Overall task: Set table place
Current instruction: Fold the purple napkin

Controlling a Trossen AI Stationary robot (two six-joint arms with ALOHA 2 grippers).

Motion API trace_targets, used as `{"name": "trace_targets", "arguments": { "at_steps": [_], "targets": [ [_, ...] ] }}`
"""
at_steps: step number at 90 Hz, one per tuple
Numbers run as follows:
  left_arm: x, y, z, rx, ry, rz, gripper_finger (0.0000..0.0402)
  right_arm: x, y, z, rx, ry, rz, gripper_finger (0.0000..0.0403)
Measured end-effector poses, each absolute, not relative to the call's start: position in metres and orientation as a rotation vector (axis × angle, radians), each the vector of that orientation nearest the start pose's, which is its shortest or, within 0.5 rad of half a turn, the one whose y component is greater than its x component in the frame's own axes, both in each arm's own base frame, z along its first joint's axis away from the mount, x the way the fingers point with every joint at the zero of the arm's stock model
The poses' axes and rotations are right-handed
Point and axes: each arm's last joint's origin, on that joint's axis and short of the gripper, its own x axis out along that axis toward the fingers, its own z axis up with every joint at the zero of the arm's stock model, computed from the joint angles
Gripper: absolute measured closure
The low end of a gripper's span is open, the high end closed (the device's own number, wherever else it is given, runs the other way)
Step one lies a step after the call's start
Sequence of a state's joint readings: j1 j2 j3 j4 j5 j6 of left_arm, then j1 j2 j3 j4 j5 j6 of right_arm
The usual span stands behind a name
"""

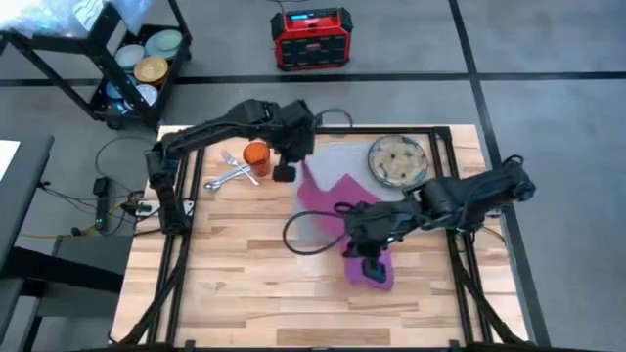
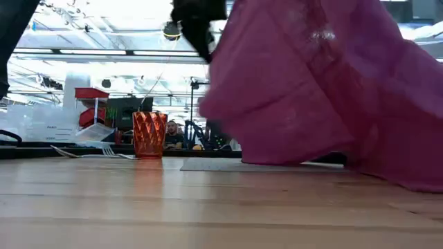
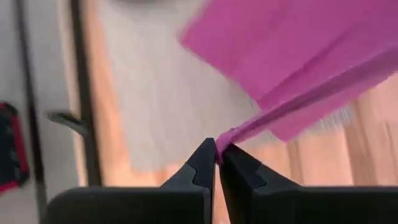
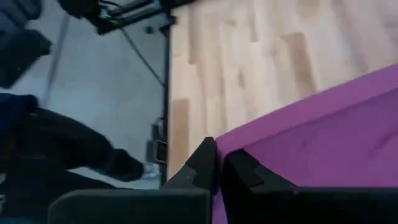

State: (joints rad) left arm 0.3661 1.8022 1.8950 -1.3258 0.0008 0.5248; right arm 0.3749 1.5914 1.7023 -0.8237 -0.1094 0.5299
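High view showed the magenta napkin (image 1: 337,210) stretched in the air over the grey mat (image 1: 318,196), apparently so it could be spread flat. The left gripper (image 1: 286,172) pinched one corner near the orange cup (image 1: 255,154); the right gripper (image 1: 370,266) clamped the opposite corner, on the mat's far side from the plate (image 1: 397,160).

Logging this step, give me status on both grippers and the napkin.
Left gripper and right gripper each shut on a napkin edge. Napkin stretched between them over the mat. Cup and plate stand clear.
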Motion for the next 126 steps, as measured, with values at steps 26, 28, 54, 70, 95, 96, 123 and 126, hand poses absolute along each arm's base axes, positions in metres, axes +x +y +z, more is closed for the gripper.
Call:
{"name": "trace_targets", "arguments": {
  "at_steps": [26, 28, 54, 70, 95, 96, 123, 126],
  "targets": [
    [0.284, 0.112, 0.312, 0.293, 1.467, 0.038, 0.0401, 0.354, 0.132, 0.341, 0.525, 0.687, 0.592, 0.0403],
    [0.281, 0.111, 0.309, 0.291, 1.476, 0.04, 0.0401, 0.359, 0.131, 0.337, 0.526, 0.683, 0.607, 0.0403],
    [0.235, 0.081, 0.319, 0.136, 1.267, 0.153, 0.0401, 0.373, 0.104, 0.336, 0.562, 0.629, 0.651, 0.0403],
    [0.224, 0.04, 0.33, -0.089, 0.886, 0.087, 0.0401, 0.349, 0.098, 0.354, 0.572, 0.685, 0.595, 0.0403],
    [0.243, -0.027, 0.251, -0.194, 0.796, 0.003, 0.0401, 0.331, 0.148, 0.318, 0.602, 0.965, 0.672, 0.0403],
    [0.244, -0.028, 0.248, -0.199, 0.8, 0.004, 0.0401, 0.332, 0.148, 0.317, 0.609, 0.963, 0.681, 0.0403],
    [0.274, -0.05, 0.208, -0.217, 0.862, -0.025, 0.0401, 0.335, 0.151, 0.27, 0.791, 0.847, 0.729, 0.0388],
    [0.276, -0.051, 0.207, -0.216, 0.865, -0.027, 0.0401, 0.336, 0.151, 0.27, 0.814, 0.807, 0.742, 0.0378]
  ]
}}
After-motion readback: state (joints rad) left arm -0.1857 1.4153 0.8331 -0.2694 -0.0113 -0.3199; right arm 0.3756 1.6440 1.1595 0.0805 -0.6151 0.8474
